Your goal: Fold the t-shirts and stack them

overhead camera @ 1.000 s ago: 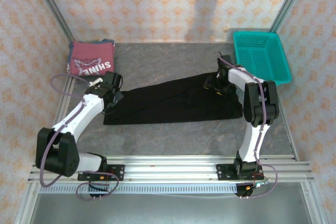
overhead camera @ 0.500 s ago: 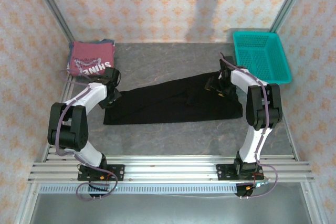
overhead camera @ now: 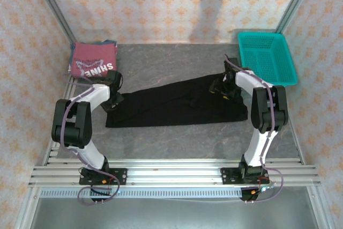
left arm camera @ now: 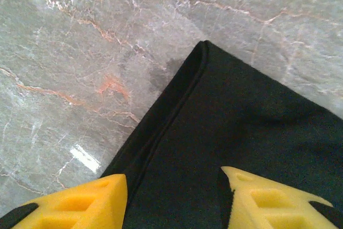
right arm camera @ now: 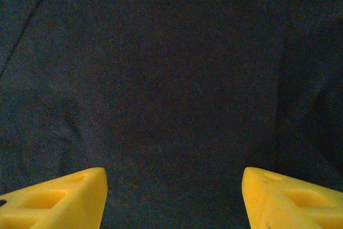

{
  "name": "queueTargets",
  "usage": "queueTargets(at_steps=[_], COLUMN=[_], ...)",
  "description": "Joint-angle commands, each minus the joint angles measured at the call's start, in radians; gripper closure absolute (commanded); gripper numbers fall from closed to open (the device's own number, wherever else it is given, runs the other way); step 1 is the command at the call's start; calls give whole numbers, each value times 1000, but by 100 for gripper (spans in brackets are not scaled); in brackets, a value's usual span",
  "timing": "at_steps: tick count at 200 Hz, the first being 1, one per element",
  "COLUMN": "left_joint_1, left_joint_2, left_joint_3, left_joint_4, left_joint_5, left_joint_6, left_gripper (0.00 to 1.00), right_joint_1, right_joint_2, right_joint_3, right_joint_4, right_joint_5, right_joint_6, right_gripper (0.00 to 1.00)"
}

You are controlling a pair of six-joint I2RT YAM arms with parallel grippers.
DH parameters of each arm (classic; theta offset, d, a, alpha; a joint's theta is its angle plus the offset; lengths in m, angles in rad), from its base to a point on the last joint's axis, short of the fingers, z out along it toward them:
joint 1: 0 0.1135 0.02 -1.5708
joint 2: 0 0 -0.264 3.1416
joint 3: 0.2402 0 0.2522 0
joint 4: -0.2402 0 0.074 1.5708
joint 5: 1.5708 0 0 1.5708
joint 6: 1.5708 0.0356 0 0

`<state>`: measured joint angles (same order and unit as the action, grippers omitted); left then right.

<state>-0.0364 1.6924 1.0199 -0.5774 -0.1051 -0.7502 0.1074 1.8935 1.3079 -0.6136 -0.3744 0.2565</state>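
The black t-shirt (overhead camera: 177, 103) is lying as a long band across the table (overhead camera: 177, 60), one end per arm: the left gripper (left arm camera: 171, 178) is straddling its corner hem, half-open and empty; the right gripper (right arm camera: 174, 175) is gaping wide over cloth; the folded red SHINE t-shirt (overhead camera: 94, 60) is waiting far-left for stacking

Spread t-shirt (overhead camera: 177, 103) lies across the mid-worktop (overhead camera: 177, 138); folded t-shirt (overhead camera: 92, 60) in far left corner; basket (overhead camera: 268, 60) in far right corner.
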Motion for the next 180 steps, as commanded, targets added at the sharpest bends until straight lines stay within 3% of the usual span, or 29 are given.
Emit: queueTargets(at_steps=[1,36,68,91,180], left_joint_1=[13,11,13,15,53], left_joint_2=[7,24,18,9,-65], left_joint_3=[-7,-27,-27,-16,21], left_joint_4=[-11,13,38,24,27], left_joint_5=[-22,-20,0,-8,-16], left_joint_6=[-4,-10,-8,4,44], left_gripper=[54,61,83,94,100], right_joint_1=[-5,-5,-5,-5,-6], right_joint_2=[0,7,13,19,36], right_joint_3=[5,5,8,5,-7], right_joint_4=[-36,-32,-33,-35,-69], right_joint_5=[6,8,15,19,104], right_joint_6=[-21,-18,-18,-18,-7], right_gripper=[33,33,33,33,33])
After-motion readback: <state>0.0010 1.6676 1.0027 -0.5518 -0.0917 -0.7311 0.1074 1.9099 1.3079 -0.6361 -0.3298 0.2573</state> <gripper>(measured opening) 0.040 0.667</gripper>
